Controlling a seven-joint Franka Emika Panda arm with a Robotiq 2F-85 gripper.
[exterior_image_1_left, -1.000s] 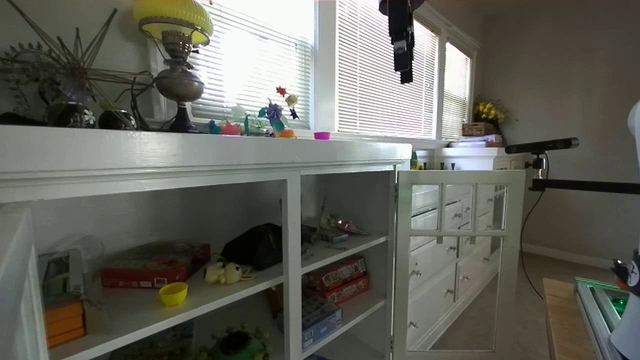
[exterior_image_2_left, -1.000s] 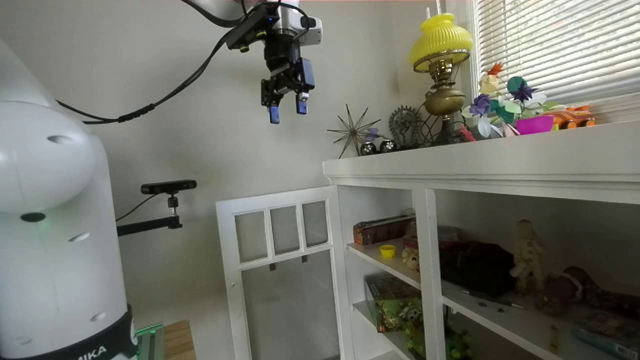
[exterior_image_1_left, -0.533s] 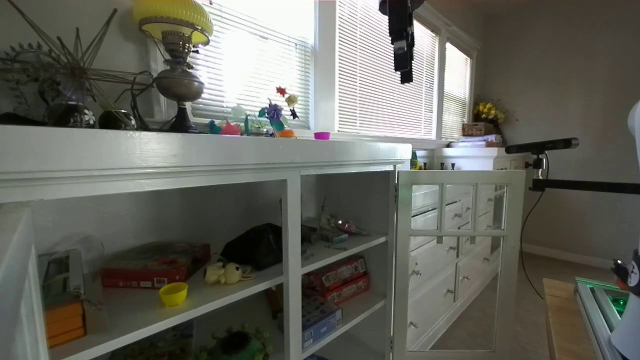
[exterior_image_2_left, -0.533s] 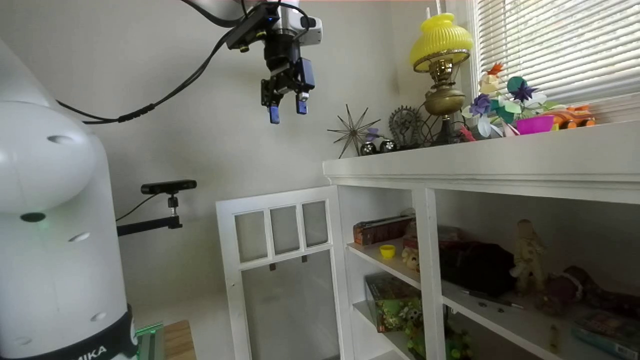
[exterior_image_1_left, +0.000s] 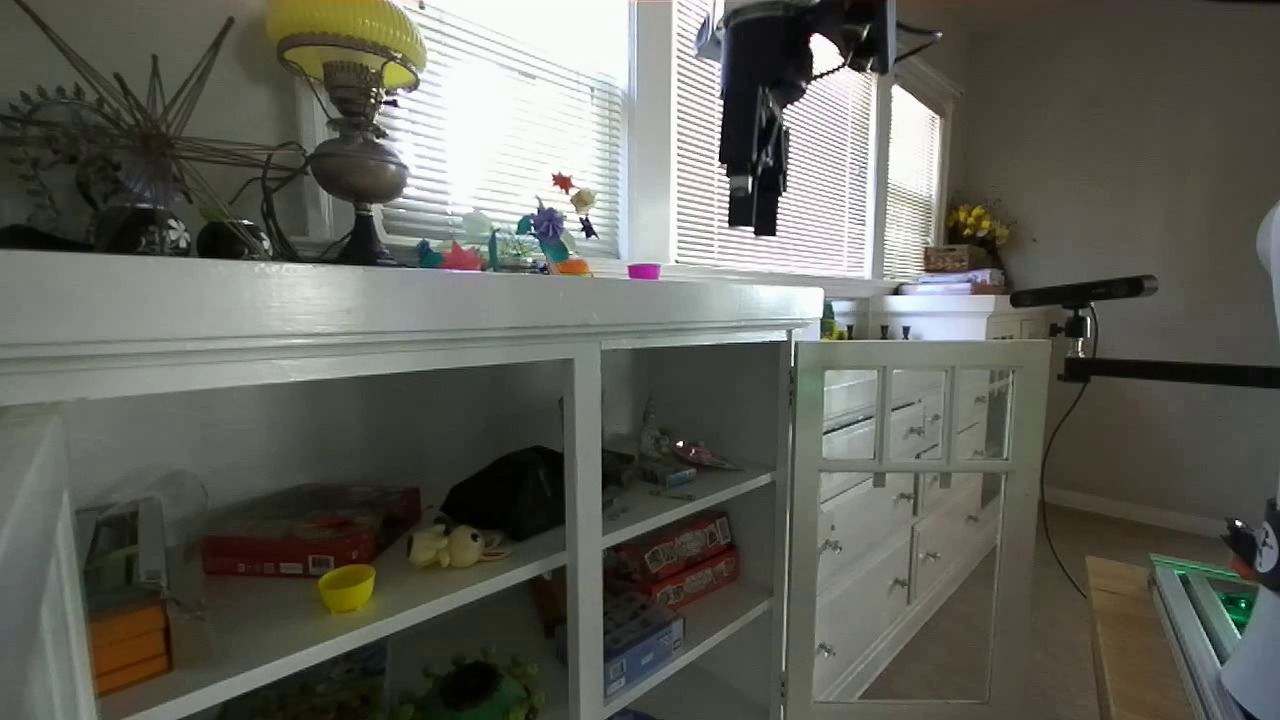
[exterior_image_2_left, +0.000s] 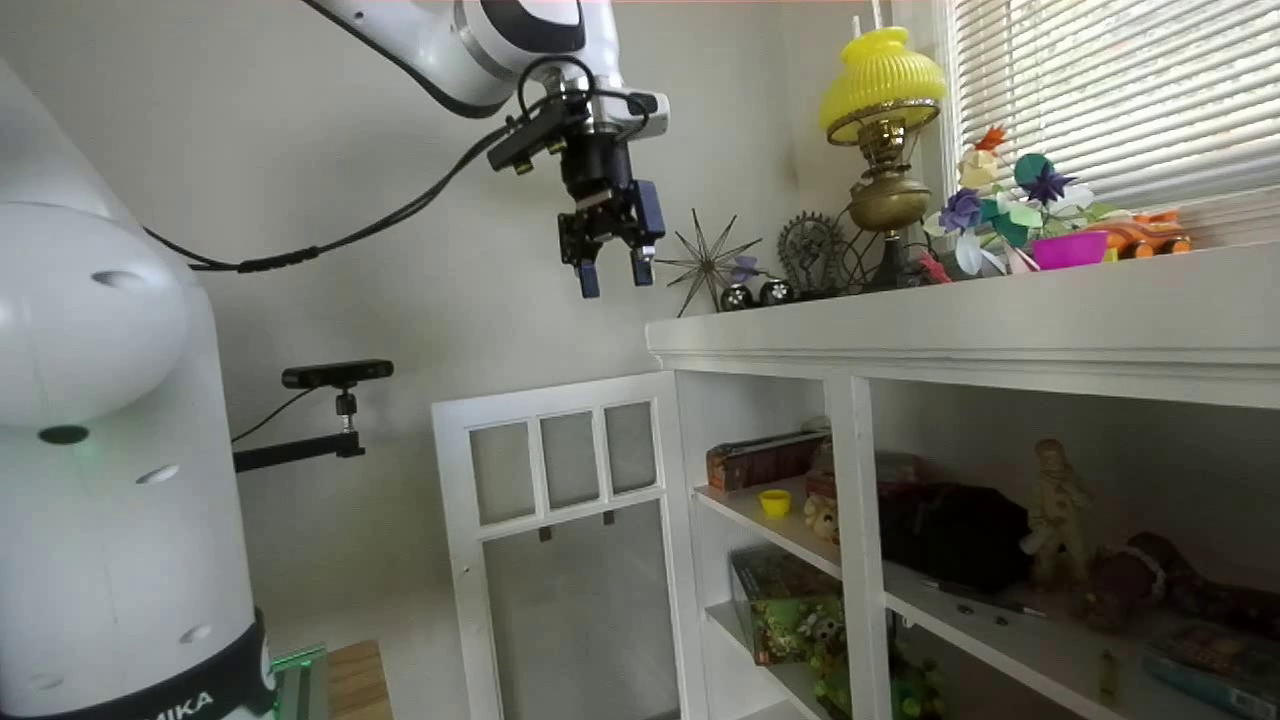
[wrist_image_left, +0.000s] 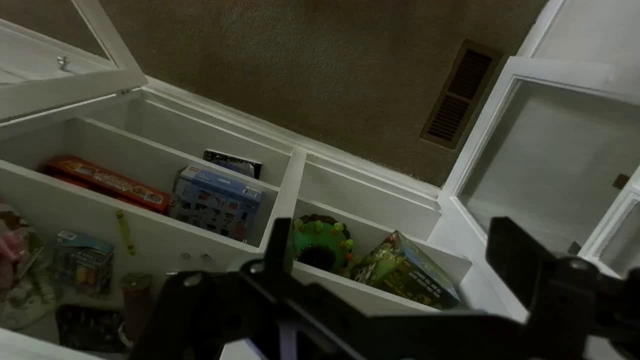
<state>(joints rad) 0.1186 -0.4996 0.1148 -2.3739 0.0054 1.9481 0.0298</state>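
My gripper (exterior_image_2_left: 615, 275) is open and empty in mid-air, pointing down, at about the height of the cabinet top's ornaments. It also shows edge-on in an exterior view (exterior_image_1_left: 755, 212) in front of the window blinds. In the wrist view its two dark fingers (wrist_image_left: 392, 232) are wide apart with nothing between them. Beyond them, lower on the shelves, are a green round toy (wrist_image_left: 322, 237) and a green box (wrist_image_left: 410, 275). A yellow cup (exterior_image_1_left: 347, 588) stands on the upper shelf, also seen in an exterior view (exterior_image_2_left: 775, 502), beside a cream plush toy (exterior_image_1_left: 455, 546). A magenta cup (exterior_image_2_left: 1070, 249) stands on the cabinet top.
The white cabinet (exterior_image_2_left: 960, 345) has open glass doors (exterior_image_1_left: 920, 466) that stick out. A yellow-shaded lamp (exterior_image_2_left: 885, 85), a wire star (exterior_image_2_left: 706, 260) and paper flowers (exterior_image_1_left: 548, 225) stand on top. A black camera (exterior_image_2_left: 337, 374) sits on a bracket. Boxes (wrist_image_left: 215, 200) fill lower shelves.
The gripper stayed still between the earlier frames, then moved down and toward the cabinet: lower and right in one exterior picture, lower and left in another. It remains open; the objects have not moved.
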